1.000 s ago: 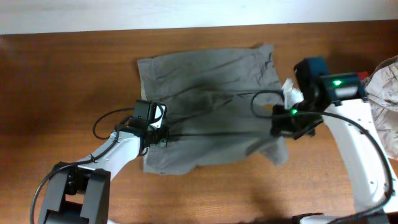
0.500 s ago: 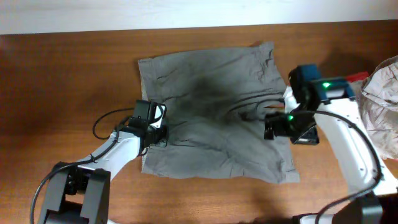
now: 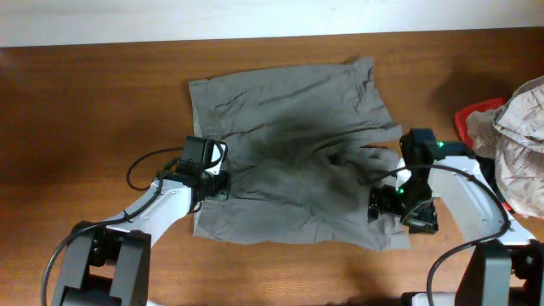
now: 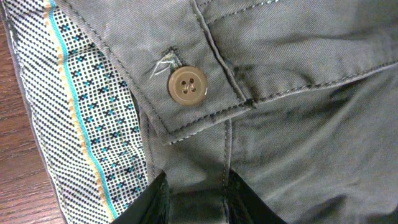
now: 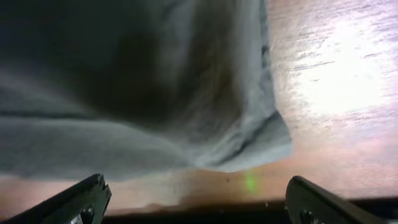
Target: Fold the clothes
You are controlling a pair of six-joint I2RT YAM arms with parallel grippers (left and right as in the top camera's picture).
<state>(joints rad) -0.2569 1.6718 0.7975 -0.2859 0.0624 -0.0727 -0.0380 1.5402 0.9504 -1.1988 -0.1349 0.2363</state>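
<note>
The grey shorts (image 3: 297, 161) lie spread flat on the brown wooden table (image 3: 85, 102), filling the middle of the overhead frame, with their waistband along the left edge and the leg hems to the right. At the far right edge a pile of pale crumpled clothes (image 3: 520, 144) sits partly over a red thing (image 3: 473, 117), well apart from the shorts. Nothing lies on the shorts except the two arms' ends.

The left gripper (image 3: 214, 180) rests on the shorts' left edge, lower left of centre. In the left wrist view a tan button (image 4: 188, 87) shows on the waistband beside a dotted lining (image 4: 81, 118) with a teal and orange stripe, and the dark fingers (image 4: 152, 205) at the bottom of the frame stand part open over the grey cloth.

The right gripper (image 3: 391, 208) sits at the shorts' lower right corner. In the right wrist view its fingers (image 5: 78, 199) stand wide apart, with the cloth corner (image 5: 261, 137) lying on the wood just above them and not between them.
</note>
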